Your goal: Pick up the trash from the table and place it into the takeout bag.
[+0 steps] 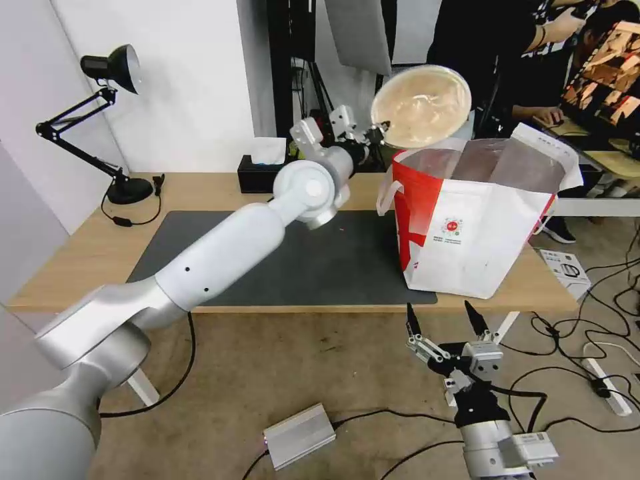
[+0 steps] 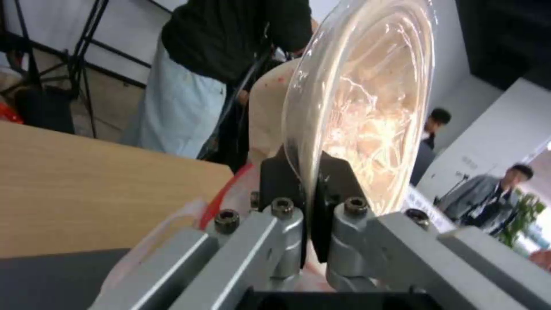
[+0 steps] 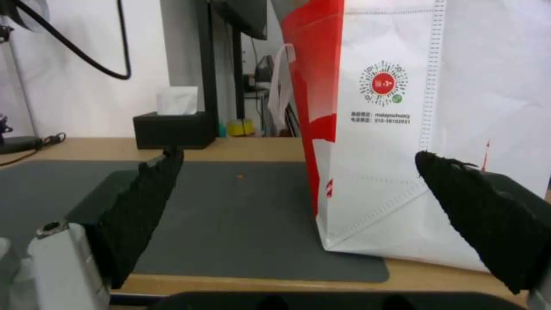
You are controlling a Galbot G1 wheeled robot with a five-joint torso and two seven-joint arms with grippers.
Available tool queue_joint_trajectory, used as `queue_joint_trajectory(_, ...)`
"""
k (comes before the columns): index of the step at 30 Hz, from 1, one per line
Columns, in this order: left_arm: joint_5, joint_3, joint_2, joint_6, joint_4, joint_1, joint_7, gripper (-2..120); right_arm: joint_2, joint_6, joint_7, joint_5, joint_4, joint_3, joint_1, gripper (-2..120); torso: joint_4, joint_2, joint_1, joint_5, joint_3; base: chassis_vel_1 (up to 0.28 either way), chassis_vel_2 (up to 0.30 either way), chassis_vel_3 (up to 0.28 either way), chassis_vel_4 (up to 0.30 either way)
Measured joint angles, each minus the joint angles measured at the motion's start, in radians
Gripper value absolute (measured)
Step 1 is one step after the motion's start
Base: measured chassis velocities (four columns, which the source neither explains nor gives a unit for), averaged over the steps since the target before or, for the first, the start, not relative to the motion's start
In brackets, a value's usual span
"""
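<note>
Beige bowl (image 1: 421, 107) up over the takeout bag (image 1: 480, 227)

Left gripper (image 2: 313, 206) pinches its rim; right gripper (image 1: 445, 320) hangs open in front of the bag.

My table (image 1: 93, 257): light wood top, white legs. Dark grey mat (image 1: 313, 263) across middle. Takeout bag (image 1: 477, 230) upright on mat's right end, partly on wood. Black tissue box (image 1: 261, 175) at back edge. Desk lamp (image 1: 100, 127) at back left corner.
</note>
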Motion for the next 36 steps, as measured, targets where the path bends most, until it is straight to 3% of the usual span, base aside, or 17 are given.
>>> queue_joint_trajectory(18,0.073,0.157,-0.053,-0.006,0.093,-0.054,0.040,1,0.000,0.000,0.000,0.000,0.000,0.000,0.000,100,0.0001,0.000,0.000,0.0000,0.000,0.000,0.000,0.000,0.000)
queue_joint_trajectory(33,0.172,0.204,-0.053,-0.005,0.109,-0.066,0.067,1,0.000,0.000,0.000,0.000,0.000,0.000,0.000,100,0.0001,0.000,0.000,0.0000,0.000,0.000,0.000,0.000,0.000)
queue_joint_trajectory(36,0.176,0.201,-0.049,-0.007,0.104,-0.067,0.068,7,0.000,0.000,0.000,0.000,0.000,0.000,0.000,100,0.0000,0.000,0.000,0.0000,0.000,0.000,0.000,0.000,0.000)
